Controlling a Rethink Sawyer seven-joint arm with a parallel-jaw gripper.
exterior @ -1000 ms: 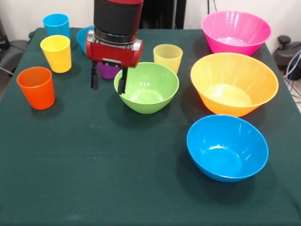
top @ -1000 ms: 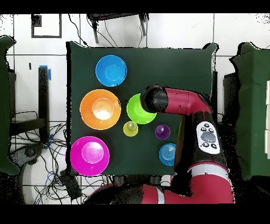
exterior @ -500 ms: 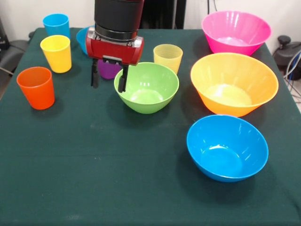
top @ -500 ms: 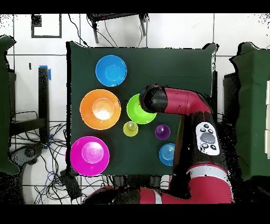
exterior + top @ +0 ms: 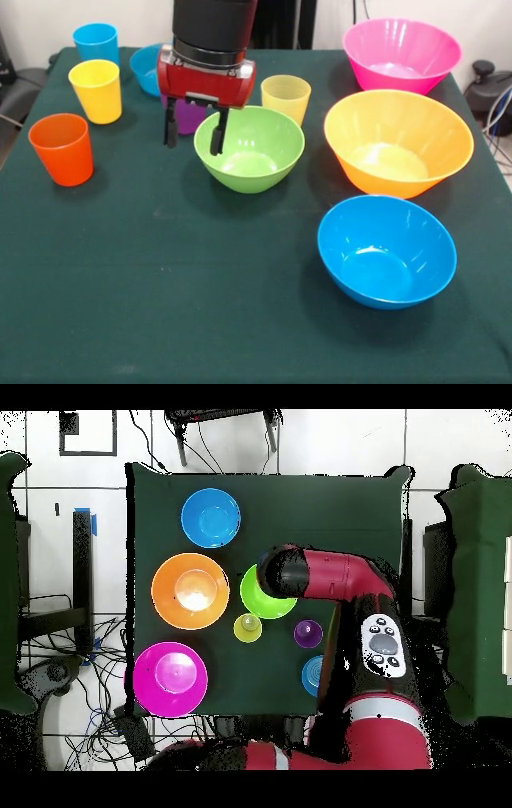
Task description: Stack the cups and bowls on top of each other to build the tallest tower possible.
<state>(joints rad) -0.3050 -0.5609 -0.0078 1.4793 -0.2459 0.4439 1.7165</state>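
My gripper (image 5: pixel 193 133) is open and empty. It hangs at the left rim of the green bowl (image 5: pixel 252 150), with one finger over the rim and the other outside it. The purple cup (image 5: pixel 185 119) stands just behind it, partly hidden. The blue cup (image 5: pixel 96 42), yellow cup (image 5: pixel 96 90) and orange cup (image 5: pixel 62 148) stand at the left. The pale yellow-green cup (image 5: pixel 286 98) is behind the green bowl. The small blue bowl (image 5: pixel 146 68), pink bowl (image 5: pixel 401 54), orange-yellow bowl (image 5: pixel 398 142) and medium blue bowl (image 5: pixel 386 250) all stand apart; nothing is stacked.
Dark green cloth covers the table (image 5: pixel 160 304). In the overhead view my arm (image 5: pixel 330 579) covers part of the green bowl (image 5: pixel 255 596) and the small blue bowl (image 5: pixel 311 674). Cables lie on the floor beside the table.
My gripper has barely moved in the front view, and is still at the left rim of the green bowl. It stays open. The cups and bowls have not moved.
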